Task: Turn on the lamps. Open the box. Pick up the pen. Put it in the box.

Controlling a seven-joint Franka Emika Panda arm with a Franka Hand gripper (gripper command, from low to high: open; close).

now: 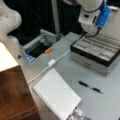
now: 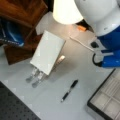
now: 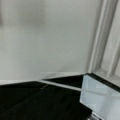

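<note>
The box [image 1: 96,53] sits open at a front view's right, its pale divided lining showing, and it shows again at the bottom right corner of a front view [image 2: 106,100]. The lamp [image 2: 66,11] glows at a front view's top. The arm hangs over the box's far left corner, and the hand [image 1: 87,32] is hidden behind the wrist housing, so I cannot tell whether it is wide or narrow; it holds nothing that shows. The wrist view gives the box's pale open lid and lining, a corner of the table, the white cable and the dark floor beyond. The pen [image 1: 90,87] lies flat on the table [image 1: 67,67], in front of the box and well apart from the arm, beside the notebook [image 1: 56,96] in both front views. It looks light, stiff and smooth, likely to roll or slip; the silver-grey middle, taken across its width, seems the steadiest hold. A white cable [image 1: 51,63] runs left of the box.
</note>
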